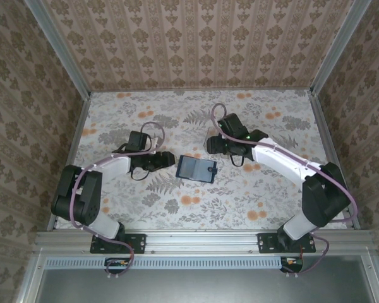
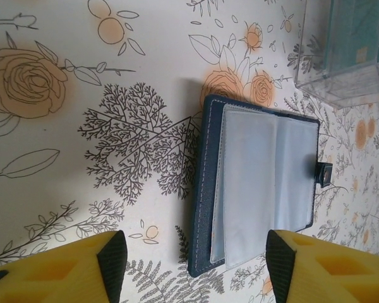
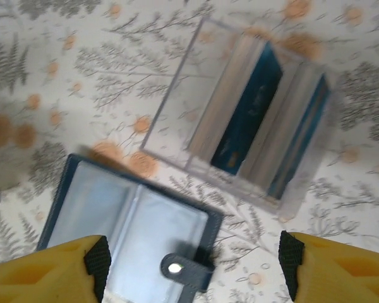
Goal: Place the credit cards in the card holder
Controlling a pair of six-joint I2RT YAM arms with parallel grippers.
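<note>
While the left gripper (image 2: 196,255) and right gripper (image 3: 194,262) hang empty, jaws spread wide, the card holder (image 2: 259,183) lies open between them. The credit cards (image 3: 246,120) stand edgewise in a clear box (image 3: 177,117) nearby (closely packed), so a pinch could drag several out or tip the box.

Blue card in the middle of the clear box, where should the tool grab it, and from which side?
Pinch the blue card along its upper edge, coming down from above. It seems to stand on edge between other cards in the clear box, so only that edge is free.
</note>
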